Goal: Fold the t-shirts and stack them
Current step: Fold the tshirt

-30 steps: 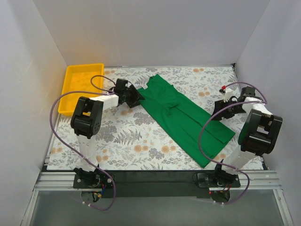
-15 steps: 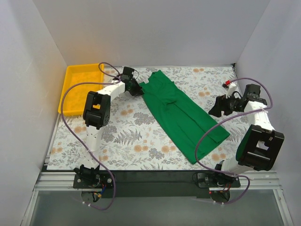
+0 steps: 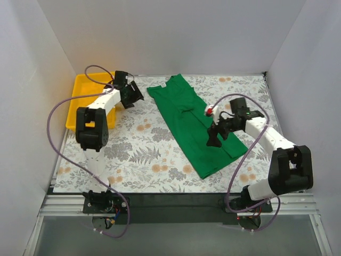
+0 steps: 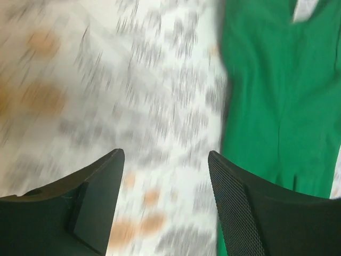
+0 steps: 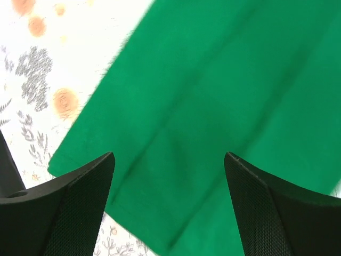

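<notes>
We see the floral-patterned counter (image 3: 144, 154) carrying the green t-shirt (image 3: 186, 114). The shirt lies as a long narrow strip, running diagonally from far centre toward near right. The yellow tray (image 3: 80, 101) sits in the far left corner, apart from the shirt. We find the left fingers (image 4: 96, 192) spread apart and holding nothing, above bare counter between tray and shirt, the shirt's edge just to their right. The right fingers (image 5: 80, 197) are likewise spread and empty, over the shirt's near part.
</notes>
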